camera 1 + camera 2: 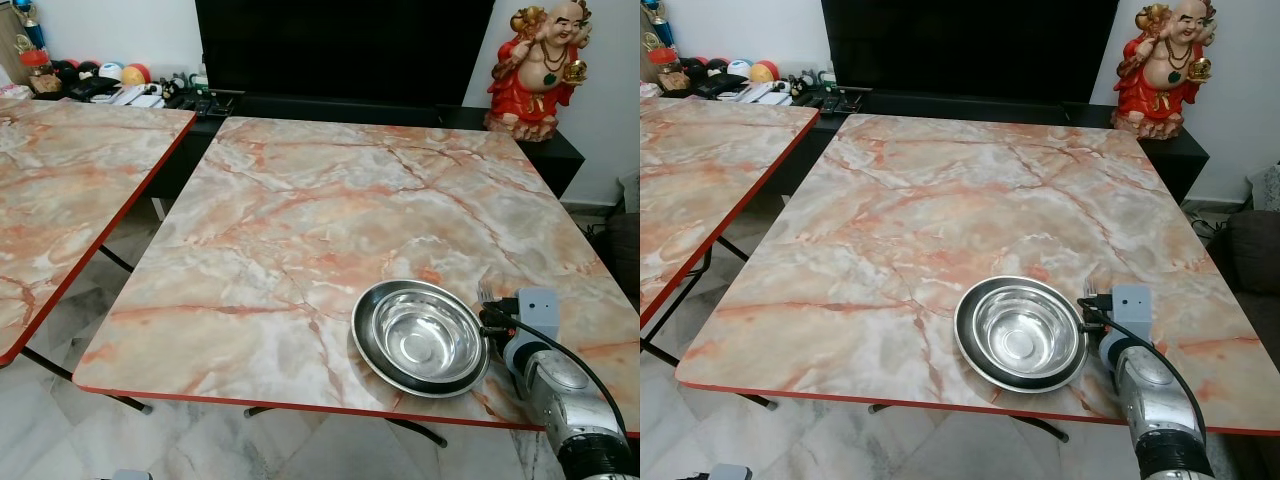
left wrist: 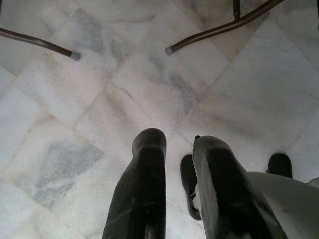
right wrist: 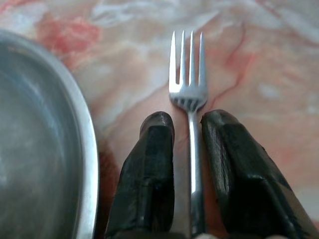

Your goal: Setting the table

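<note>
Right end effector (image 3: 188, 130) open around fork (image 3: 188, 89) beside steel bowl (image 1: 421, 337) on table (image 1: 300, 220)

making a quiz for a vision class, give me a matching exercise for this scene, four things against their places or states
Things:
1. fork
2. bowl
3. statue
4. left gripper

Places or states:
A. on the black cabinet past the table's far right corner
B. between the right gripper's fingers
C. hanging over the floor
D. on the table near its front edge

Pairs: 1-B, 2-D, 3-A, 4-C
</note>
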### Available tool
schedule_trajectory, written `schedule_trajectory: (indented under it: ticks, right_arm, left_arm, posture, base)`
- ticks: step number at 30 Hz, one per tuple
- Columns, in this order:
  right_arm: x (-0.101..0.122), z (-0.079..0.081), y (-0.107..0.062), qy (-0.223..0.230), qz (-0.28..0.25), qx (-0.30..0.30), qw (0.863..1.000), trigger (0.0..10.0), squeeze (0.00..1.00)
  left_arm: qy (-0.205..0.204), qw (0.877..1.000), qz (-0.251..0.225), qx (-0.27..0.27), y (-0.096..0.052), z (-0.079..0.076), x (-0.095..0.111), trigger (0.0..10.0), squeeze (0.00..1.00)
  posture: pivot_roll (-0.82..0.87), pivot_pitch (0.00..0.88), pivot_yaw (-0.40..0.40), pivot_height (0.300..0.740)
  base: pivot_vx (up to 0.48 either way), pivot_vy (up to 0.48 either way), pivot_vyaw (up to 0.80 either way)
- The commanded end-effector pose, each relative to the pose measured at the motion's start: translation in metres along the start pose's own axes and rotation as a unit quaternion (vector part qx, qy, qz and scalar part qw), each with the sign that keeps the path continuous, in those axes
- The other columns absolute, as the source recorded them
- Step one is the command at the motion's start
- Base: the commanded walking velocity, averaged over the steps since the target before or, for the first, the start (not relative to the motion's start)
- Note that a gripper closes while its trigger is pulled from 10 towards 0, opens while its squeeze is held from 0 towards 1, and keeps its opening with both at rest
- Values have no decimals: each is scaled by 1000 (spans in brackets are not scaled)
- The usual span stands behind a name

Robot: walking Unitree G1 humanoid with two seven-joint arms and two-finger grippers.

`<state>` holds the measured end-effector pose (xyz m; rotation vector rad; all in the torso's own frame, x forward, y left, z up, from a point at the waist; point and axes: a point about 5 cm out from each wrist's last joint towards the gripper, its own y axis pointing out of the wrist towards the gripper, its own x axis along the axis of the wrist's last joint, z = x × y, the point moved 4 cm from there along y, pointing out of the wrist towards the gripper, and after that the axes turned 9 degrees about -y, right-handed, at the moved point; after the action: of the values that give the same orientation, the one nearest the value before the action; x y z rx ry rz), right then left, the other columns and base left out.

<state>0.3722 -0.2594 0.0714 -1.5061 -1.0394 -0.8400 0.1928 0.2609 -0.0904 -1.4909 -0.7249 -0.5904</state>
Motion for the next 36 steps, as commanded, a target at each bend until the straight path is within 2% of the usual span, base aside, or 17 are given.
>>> schedule_trajectory:
  ticks: [1,8,18,21,23,29,36]
  right_arm:
    - [-2,3,1,6,0,3,1000,10000,0]
    - [33,-9,-1,24,-88,-27,995,10000,0]
    - [50,-4,-2,33,-131,-17,991,10000,0]
    - [71,-14,-8,31,-190,-44,980,10000,0]
    - [86,-24,-16,30,-233,-83,968,10000,0]
    - [86,-34,-33,40,-272,-114,955,10000,0]
    - [92,-34,-52,52,-315,-125,939,10000,0]
  left_arm:
    - [-6,1000,16,3,-2,2,-8,10000,0]
    - [-5,1000,18,3,-3,2,-8,10000,0]
    - [-7,1000,15,0,-2,0,-7,10000,0]
    - [-7,1000,16,1,-2,1,-8,10000,0]
    - [-7,1000,18,3,-3,2,-9,10000,0]
    - [-7,1000,18,7,-4,4,-11,10000,0]
    - [-1,1000,23,16,-5,9,-11,10000,0]
  posture:
    - [101,72,-11,740]
    - [95,72,-9,740]
    - [100,69,-11,740]
    - [96,67,-10,740]
    - [95,65,-10,740]
    - [90,58,-6,740]
    - [93,42,-13,740]
  base:
    - [0,0,0]
    - [0,0,0]
    - [0,0,0]
    - [0,0,0]
    - [0,0,0]
    - [0,0,0]
    - [0,0,0]
